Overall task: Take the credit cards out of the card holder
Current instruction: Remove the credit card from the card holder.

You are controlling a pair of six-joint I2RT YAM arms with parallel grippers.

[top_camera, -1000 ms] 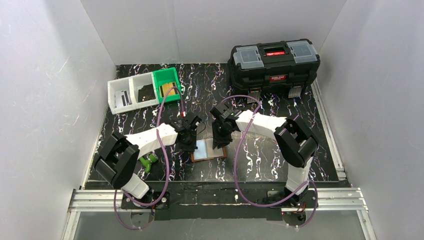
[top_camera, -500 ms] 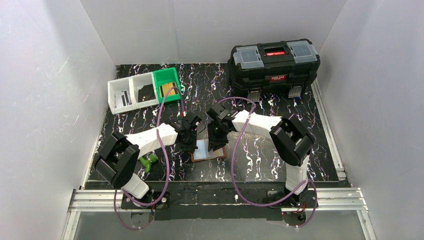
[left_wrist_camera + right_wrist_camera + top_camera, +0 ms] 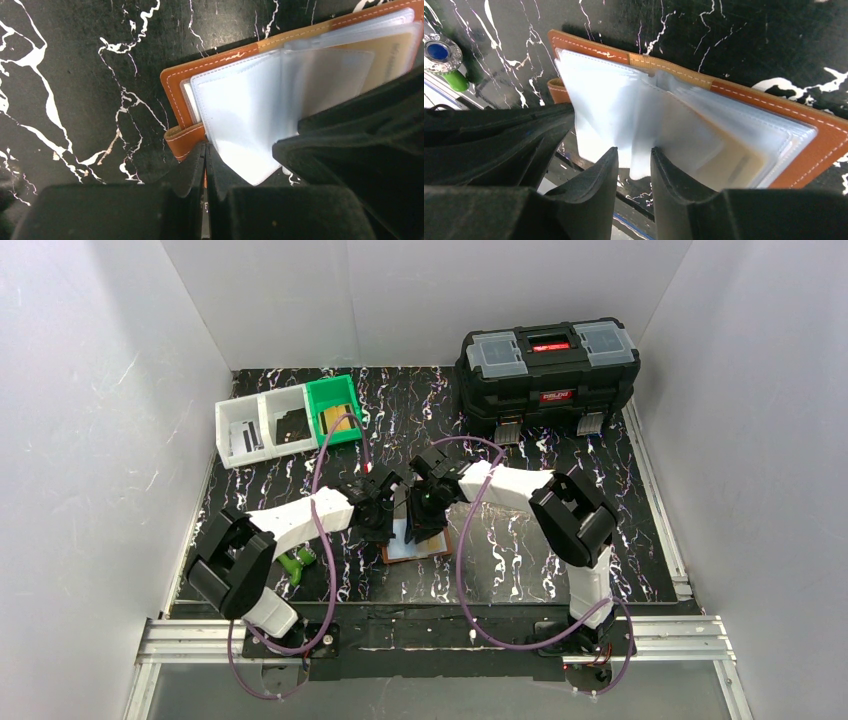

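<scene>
The card holder [image 3: 418, 546] lies open on the black marbled table, brown leather [image 3: 175, 85] with glossy pale pockets fanned up [image 3: 614, 105]. A tan credit card [image 3: 734, 160] sits inside a pocket on its right half and also shows in the left wrist view [image 3: 392, 50]. My left gripper [image 3: 205, 147] is shut on the holder's brown strap tab [image 3: 184, 140] at its left edge. My right gripper [image 3: 634, 152] is narrowly open over the middle pockets, with a pocket's lower edge between the fingertips. The two grippers [image 3: 378, 523] [image 3: 425, 520] are close together.
A big black toolbox [image 3: 548, 365] stands at the back right. Two white bins [image 3: 262, 427] and a green bin [image 3: 332, 408] stand at the back left. A small green object [image 3: 297, 561] lies left of the holder by my left arm.
My right gripper has moved left over the open holder, closer to my left gripper. The left gripper and the holder have stayed put.
</scene>
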